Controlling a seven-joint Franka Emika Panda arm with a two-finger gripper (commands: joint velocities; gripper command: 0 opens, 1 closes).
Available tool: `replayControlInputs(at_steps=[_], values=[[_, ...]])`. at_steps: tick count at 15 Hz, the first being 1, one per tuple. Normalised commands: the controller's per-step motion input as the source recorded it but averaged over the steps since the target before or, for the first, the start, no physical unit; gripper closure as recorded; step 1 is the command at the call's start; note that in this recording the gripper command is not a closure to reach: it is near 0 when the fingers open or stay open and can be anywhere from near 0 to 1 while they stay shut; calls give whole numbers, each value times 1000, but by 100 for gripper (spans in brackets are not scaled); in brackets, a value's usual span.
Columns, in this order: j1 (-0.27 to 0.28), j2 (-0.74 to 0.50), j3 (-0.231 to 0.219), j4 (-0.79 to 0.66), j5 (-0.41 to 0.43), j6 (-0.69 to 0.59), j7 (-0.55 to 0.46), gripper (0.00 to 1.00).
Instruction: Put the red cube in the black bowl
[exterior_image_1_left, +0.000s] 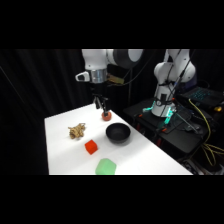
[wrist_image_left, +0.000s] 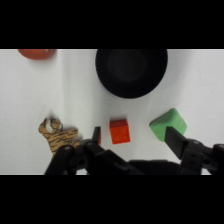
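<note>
Below tool (wrist_image_left: 134, 138), red cube (wrist_image_left: 120, 131) btwn wide-spread fingers, untouched, black bowl (wrist_image_left: 131, 71) beyond.

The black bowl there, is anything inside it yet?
Nothing shows inside the black bowl; both views show only dark interior. The red cube sits on the table beside it. Whatever lies underneath the bowl is covered.

Below me the flat white surface (exterior_image_1_left: 60, 150) carries a matte black round bowl (exterior_image_1_left: 118, 133), small red cube (exterior_image_1_left: 91, 147), pale green block (exterior_image_1_left: 105, 166), reddish-orange ball (exterior_image_1_left: 106, 116) and striped tiger figure (exterior_image_1_left: 76, 131).
</note>
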Motion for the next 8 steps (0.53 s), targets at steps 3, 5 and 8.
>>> replayControlInputs(at_steps=[3,5,8], values=[[-28,24,27,53,-11,-9,4,0],[-34,79,20,163,-26,1,-1,0],[-50,170,11,268,-10,30,-69,0]])
